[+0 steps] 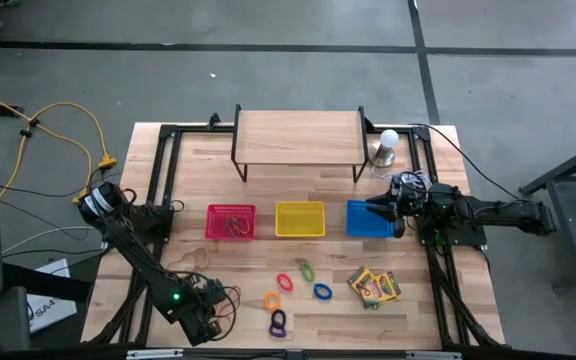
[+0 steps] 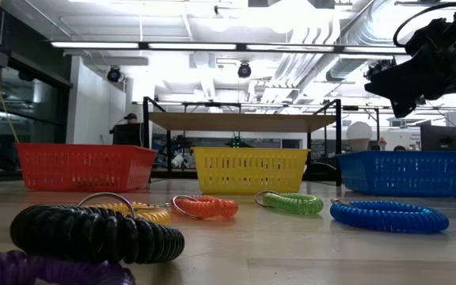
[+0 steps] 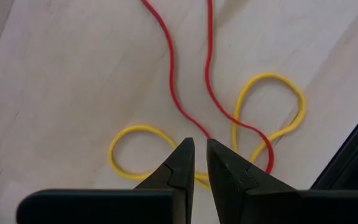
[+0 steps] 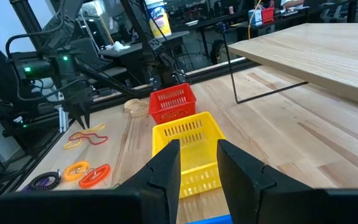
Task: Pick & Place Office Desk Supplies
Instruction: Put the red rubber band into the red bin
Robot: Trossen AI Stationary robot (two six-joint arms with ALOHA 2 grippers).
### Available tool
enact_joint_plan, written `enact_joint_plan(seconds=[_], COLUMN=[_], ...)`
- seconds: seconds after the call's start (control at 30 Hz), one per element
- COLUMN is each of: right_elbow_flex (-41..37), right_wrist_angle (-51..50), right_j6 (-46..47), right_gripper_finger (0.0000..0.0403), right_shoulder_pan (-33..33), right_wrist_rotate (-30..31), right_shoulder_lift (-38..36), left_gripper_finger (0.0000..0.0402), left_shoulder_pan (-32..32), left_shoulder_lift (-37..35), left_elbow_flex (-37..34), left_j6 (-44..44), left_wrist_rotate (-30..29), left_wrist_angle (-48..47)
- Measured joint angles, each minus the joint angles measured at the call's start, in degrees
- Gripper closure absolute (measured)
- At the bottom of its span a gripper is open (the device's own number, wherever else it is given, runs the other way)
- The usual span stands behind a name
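the left gripper [image 3: 200, 144] hangs low over the table's 7 o'clock corner, its fingers [image 3: 180, 163] drawn close with only a narrow slit between the tips. they point down at a yellow rubber band [image 3: 143, 132] and a red rubber band [image 3: 174, 93] lying loose and tangled on the wood; nothing is clamped, and whether the tips touch the bands cannot be told.

the right gripper [image 1: 378, 208] is raised over the blue basket [image 1: 360, 224], at about 3 o'clock of the table centre. its fingers [image 4: 166, 165] stand a modest gap apart and hold nothing.

the red basket [image 1: 231, 221], yellow basket [image 1: 300, 219] and blue basket sit in a row across the middle, red toward 9 o'clock. toward 6 o'clock of the yellow basket lie the coiled rings: orange ring [image 1: 285, 283], green ring [image 1: 308, 270], blue ring [image 1: 322, 291], yellow ring [image 1: 272, 300] and purple ring [image 1: 278, 322]. the crayon boxes [image 1: 375, 286] lie at 5 o'clock, just past the blue ring. a wooden shelf [image 1: 298, 138] stands at 12 o'clock.
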Motion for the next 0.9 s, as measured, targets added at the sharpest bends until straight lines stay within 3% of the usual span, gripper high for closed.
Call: enact_joint_plan(seconds=[0.9], right_elbow_flex=[0.00], right_wrist_angle=[-0.01], right_j6=[0.00], right_gripper_finger=[0.0309], right_shoulder_pan=[0.00], right_wrist_rotate=[0.01], right_shoulder_lift=[0.00], left_gripper_finger=[0.0361], left_shoulder_pan=[-0.46], left_shoulder_lift=[3.41], left_elbow_flex=[0.00], left_j6=[-1.91], left_wrist_rotate=[2.70], left_wrist_angle=[4.17])
